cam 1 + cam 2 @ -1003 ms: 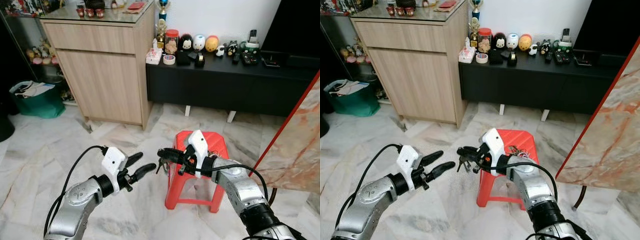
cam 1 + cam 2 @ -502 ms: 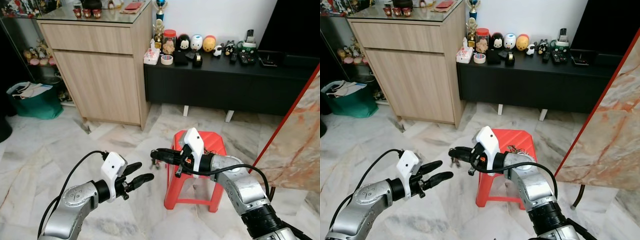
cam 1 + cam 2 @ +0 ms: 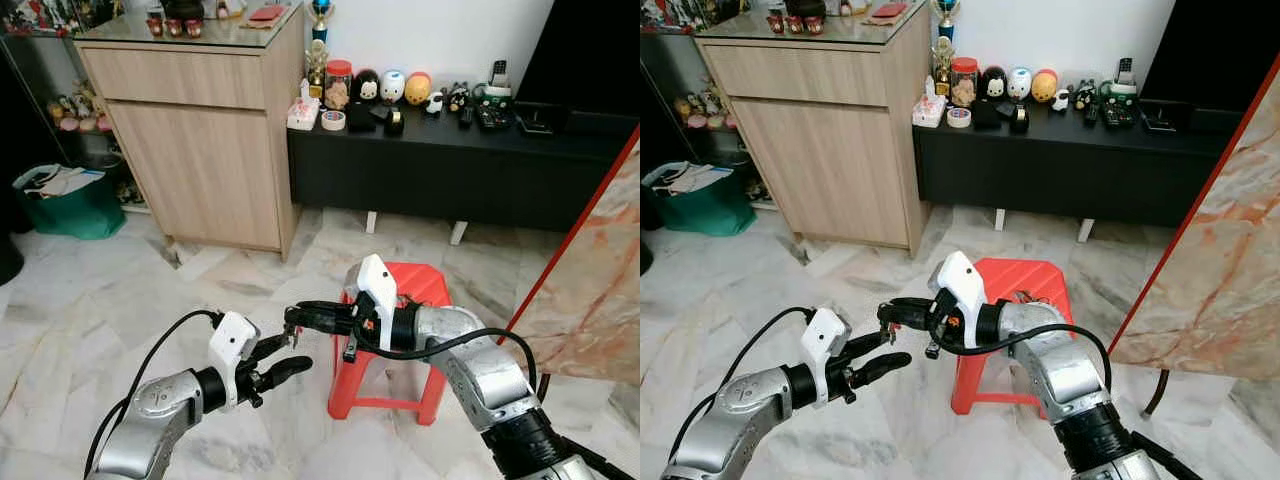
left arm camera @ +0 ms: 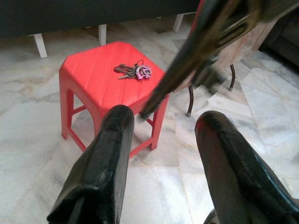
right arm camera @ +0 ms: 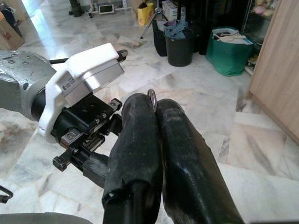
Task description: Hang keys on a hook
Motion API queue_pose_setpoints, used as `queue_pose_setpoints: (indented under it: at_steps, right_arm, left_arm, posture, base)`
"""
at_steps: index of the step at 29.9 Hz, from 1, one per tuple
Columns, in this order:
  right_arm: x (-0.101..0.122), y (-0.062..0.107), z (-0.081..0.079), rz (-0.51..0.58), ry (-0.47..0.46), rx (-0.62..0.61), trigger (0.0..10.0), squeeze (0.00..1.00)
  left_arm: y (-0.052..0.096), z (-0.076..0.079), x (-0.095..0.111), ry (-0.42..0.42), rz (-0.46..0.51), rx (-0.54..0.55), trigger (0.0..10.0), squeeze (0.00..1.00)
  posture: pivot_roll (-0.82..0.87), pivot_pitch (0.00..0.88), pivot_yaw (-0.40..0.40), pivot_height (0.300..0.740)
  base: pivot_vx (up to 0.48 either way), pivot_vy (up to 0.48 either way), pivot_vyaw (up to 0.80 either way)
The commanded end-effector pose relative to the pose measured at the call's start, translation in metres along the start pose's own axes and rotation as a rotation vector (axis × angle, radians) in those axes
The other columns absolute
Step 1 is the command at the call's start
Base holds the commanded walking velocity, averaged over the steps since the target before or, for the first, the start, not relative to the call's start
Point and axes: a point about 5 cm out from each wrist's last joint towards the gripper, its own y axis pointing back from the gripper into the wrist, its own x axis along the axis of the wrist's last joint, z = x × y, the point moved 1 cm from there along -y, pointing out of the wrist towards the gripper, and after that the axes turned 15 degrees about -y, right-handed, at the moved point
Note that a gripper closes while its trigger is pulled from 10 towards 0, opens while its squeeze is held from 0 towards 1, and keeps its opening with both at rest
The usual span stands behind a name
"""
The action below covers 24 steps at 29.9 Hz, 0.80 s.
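My right gripper (image 3: 297,317) reaches out to the left of the red stool (image 3: 428,285) and is shut on a key ring (image 5: 152,97), which peeks out between its fingertips. A small bunch of keys (image 3: 884,322) hangs from its tip. My left gripper (image 3: 296,354) is open just below and beside that tip, its two fingers (image 4: 108,156) spread apart. In the left wrist view the hanging keys cross above the left gripper's fingers. A second bunch of keys (image 4: 133,71) lies on top of the stool (image 4: 93,70).
A wooden cabinet (image 3: 200,130) stands at the back left, with a low black console (image 3: 460,165) carrying figurines beside it. A green bag (image 3: 65,200) sits on the floor at far left. A marble slab with a red edge (image 3: 600,290) leans at the right.
My right gripper has carried the keys further left, away from the stool, to the left gripper. The left gripper now sits just under its tip.
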Motion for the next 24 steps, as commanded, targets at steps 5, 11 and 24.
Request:
queue_pose_setpoints:
  at_steps: [5, 11, 24]
  right_arm:
    - [0.0042, -0.0015, -0.0042, 0.000, 0.017, 0.015, 10.0, 0.00]
    - [0.0001, -0.0014, -0.0027, -0.007, 0.002, -0.001, 10.0, 0.00]
    - [-0.0010, -0.0015, 0.0006, -0.011, 0.002, -0.023, 10.0, 0.00]
  left_arm:
    - [-0.0028, -0.0048, 0.0014, -0.007, 0.008, 0.025, 10.0, 0.00]
    - [-0.0031, -0.0099, 0.0048, -0.011, 0.036, 0.072, 10.0, 0.00]
    - [-0.0037, -0.0121, 0.0032, -0.008, 0.043, 0.089, 0.0, 0.00]
  posture:
    - [0.05, 0.016, -0.053, 0.740]
    - [0.05, 0.023, -0.054, 0.740]
    - [0.05, 0.028, -0.053, 0.740]
  base:
    - [0.000, 0.000, 0.00]
    - [0.000, 0.000, 0.00]
    - [0.000, 0.000, 0.00]
